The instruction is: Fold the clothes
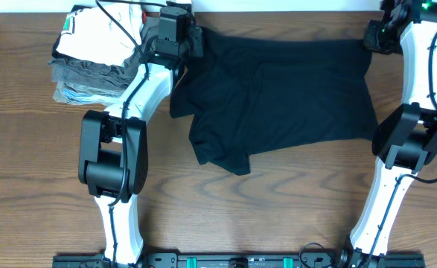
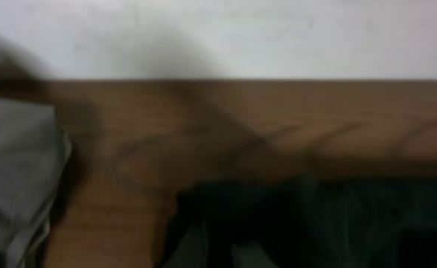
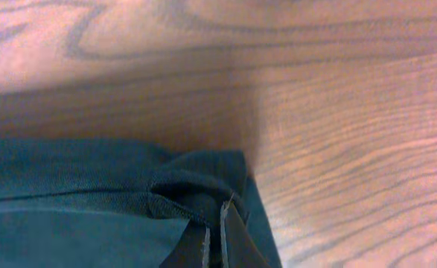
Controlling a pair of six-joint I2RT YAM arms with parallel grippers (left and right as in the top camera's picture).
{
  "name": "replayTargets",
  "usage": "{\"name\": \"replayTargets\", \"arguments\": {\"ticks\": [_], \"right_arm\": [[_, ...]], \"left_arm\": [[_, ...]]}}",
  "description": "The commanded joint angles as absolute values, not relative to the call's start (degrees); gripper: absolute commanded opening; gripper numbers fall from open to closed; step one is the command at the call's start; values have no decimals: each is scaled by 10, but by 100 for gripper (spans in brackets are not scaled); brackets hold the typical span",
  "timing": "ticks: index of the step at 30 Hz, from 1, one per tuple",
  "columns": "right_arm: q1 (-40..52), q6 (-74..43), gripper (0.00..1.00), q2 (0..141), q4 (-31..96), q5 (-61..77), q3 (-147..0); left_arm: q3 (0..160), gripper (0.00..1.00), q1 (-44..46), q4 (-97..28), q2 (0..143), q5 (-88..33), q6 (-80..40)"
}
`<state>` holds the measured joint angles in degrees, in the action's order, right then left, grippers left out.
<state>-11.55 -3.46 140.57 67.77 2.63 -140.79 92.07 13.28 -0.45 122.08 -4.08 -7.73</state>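
Black garment held up by its far edge, long axis left to right.

The shirt is held up by its far edge over the far middle of the table, with a stack of folded clothes to its left, apart from it. The left gripper sits at the shirt's far left corner, between stack and shirt. The right gripper is at the far right corner.
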Motion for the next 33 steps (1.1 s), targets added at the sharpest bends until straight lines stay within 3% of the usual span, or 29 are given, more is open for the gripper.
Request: {"name": "replayTargets", "arguments": {"ticks": [1,22,33], "right_arm": [[-113,-42,1,1410,700,39,-1409],[-140,-37,1,1409,763,46,-1409],[-143,-36,1,1417,781,45,-1408]], "left_arm": [[933,6,127,-28,1218,-34,-83],[931,6,126,-354,1140,-35,-62],[901,6,149,-384,1141,-34,-41]]}}
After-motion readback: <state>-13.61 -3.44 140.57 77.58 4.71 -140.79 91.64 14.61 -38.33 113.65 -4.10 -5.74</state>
